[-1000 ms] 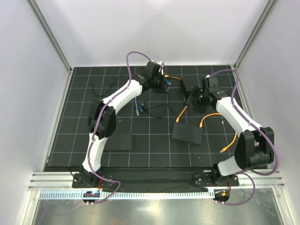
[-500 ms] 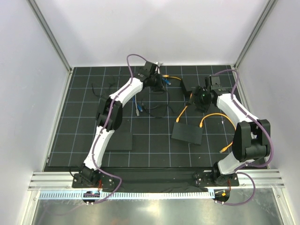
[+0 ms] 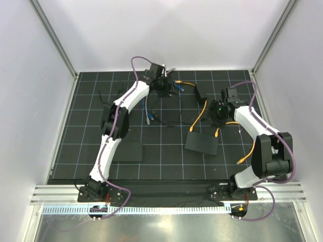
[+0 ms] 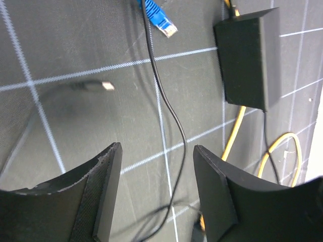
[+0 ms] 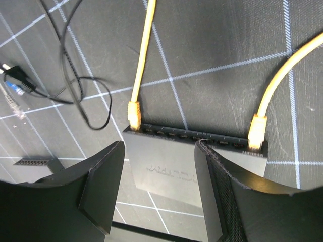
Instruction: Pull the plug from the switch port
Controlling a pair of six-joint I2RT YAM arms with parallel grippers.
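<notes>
The switch, a small black box (image 4: 247,60), lies on the gridded mat at the far centre (image 3: 201,93). An orange cable's plug (image 4: 229,7) meets the box's far end; I cannot tell whether it sits in the port. My left gripper (image 4: 156,148) hovers open to the left of the box (image 3: 170,87), and only a thin black wire (image 4: 169,116) crosses the mat under its jaws. My right gripper (image 5: 159,143) is open and empty, right of the box (image 3: 215,112). It hangs over a flat black unit (image 5: 192,171) whose port row holds two orange plugs (image 5: 133,113).
A loose blue plug (image 4: 160,22) and a grey cable end (image 4: 106,85) lie ahead of the left gripper. A second flat black unit (image 3: 128,151) sits near the left. More blue and grey ends (image 3: 149,117) lie mid-mat. An orange cable's loose end (image 3: 239,162) lies near the right.
The left gripper has gone from shut to open and drawn back a little to the left. The right gripper has moved away from the small box, to the right and nearer.
</notes>
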